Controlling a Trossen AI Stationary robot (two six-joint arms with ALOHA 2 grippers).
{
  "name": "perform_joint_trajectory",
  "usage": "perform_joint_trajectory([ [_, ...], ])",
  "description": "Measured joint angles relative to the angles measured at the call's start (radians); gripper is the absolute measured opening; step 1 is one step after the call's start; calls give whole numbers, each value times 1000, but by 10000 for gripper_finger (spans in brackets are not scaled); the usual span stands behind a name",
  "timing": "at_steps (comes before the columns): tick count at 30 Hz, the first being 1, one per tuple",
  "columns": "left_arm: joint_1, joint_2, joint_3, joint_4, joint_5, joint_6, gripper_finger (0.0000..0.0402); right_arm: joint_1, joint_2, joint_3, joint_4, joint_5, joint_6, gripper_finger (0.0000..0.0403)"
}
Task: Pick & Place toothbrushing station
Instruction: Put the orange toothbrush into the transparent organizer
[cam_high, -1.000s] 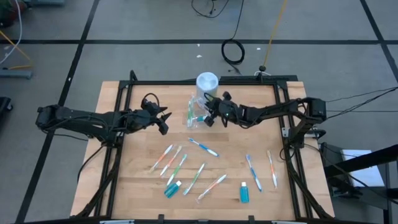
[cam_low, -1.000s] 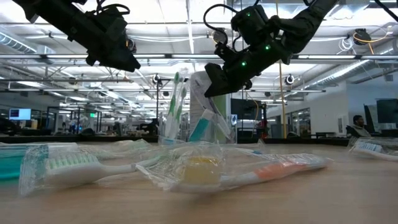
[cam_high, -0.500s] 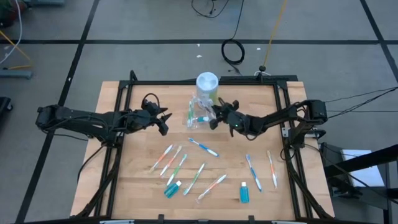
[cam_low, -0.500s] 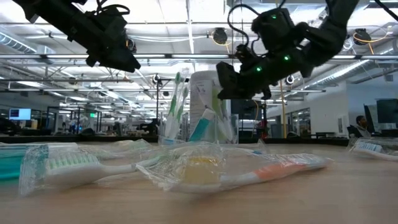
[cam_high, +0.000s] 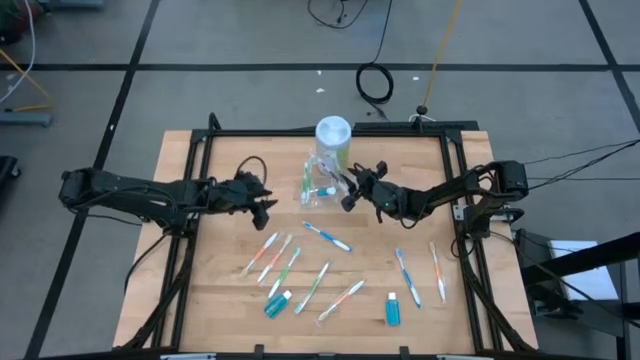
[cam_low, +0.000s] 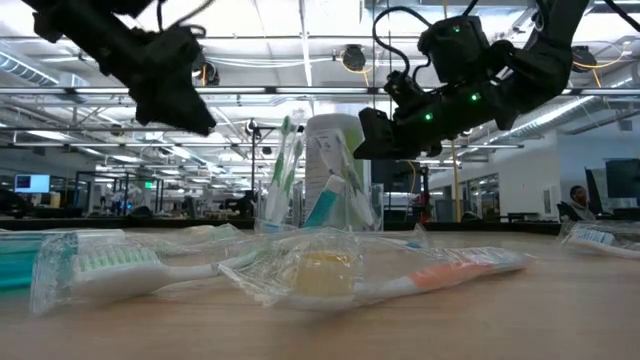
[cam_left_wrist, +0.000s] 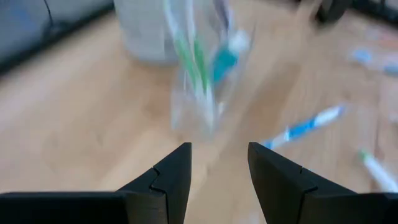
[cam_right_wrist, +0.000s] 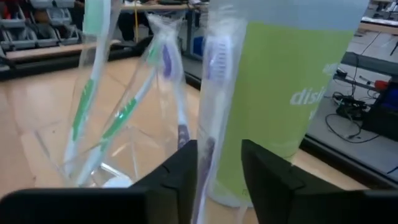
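A small clear cup (cam_high: 316, 185) stands at the far middle of the table with green toothbrushes (cam_right_wrist: 84, 106) and a blue tube (cam_low: 325, 205) upright in it. My right gripper (cam_high: 347, 190) is just right of the cup, pointing at it almost level, fingers apart. A wrapped purple toothbrush (cam_right_wrist: 208, 134) stands upright in the gap. My left gripper (cam_high: 268, 208) hovers left of the cup, open and with nothing between its fingers (cam_left_wrist: 174, 171). Several wrapped toothbrushes (cam_high: 328, 237) and two blue tubes (cam_high: 278, 303) (cam_high: 393, 310) lie flat on the near half. My right gripper has the wrapped purple toothbrush (cam_right_wrist: 205, 155) upright between its parted fingers, close to one finger (cam_right_wrist: 183, 177). I cannot tell whether the wrapper touches that finger. The fingers come level from the table's right side, across the brush.
A tall white-and-green canister (cam_high: 333, 138) stands right behind the cup. A black frame (cam_high: 200, 150) borders the wooden table. In the low view, wrapped brushes (cam_low: 300, 275) lie close in front. Bare wood lies left of the cup below my left gripper.
My right gripper has drawn back from above the cup toward the table's right edge, and it has sunk and levelled out. My left gripper has tipped its fingers further down in place.
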Motion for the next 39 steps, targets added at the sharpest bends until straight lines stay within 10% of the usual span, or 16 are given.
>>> perform_joint_trajectory([
  [12, -144, 145, 0, -94, 91, -206, 163, 76, -68, -2, -68, 3, -49, 190],
  [30, -550, 221, 0, -202, 13, -812, 163, 146, -139, -1, -179, 3, -45, 188],
  [39, -777, 280, 0, -232, -23, -883, 163, 149, -139, -1, -180, 3, -45, 184],
])
